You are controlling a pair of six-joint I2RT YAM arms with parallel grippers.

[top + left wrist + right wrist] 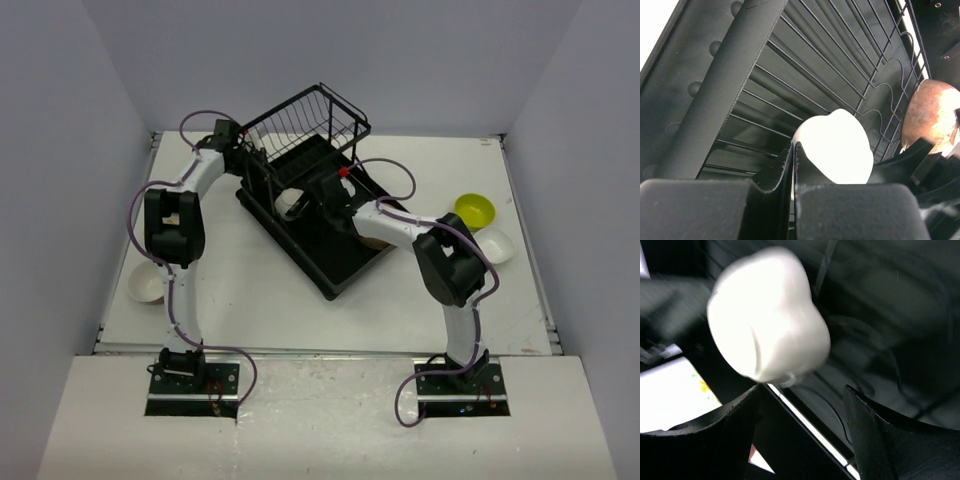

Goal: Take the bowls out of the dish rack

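The black dish rack [335, 262] lies slanted across the table's middle, its wire basket [305, 118] at the far end. A white bowl [290, 201] rests on its side in the tray. My left gripper [258, 168] is shut just behind it; in the left wrist view the closed fingertips [794, 150] stand in front of the white bowl [840, 145], nothing seen between them. My right gripper [326, 196] hovers open at the bowl's right. Its view shows the blurred white bowl [767, 315] beyond the spread fingers [875, 425]. A tan-brown bowl [372, 241] sits in the tray under the right arm.
A lime-green bowl [475, 210] and a white bowl [497, 245] sit on the table at the right. Another white bowl [147, 286] sits near the left edge. The tan-brown bowl [932, 115] shows behind the rack wires in the left wrist view.
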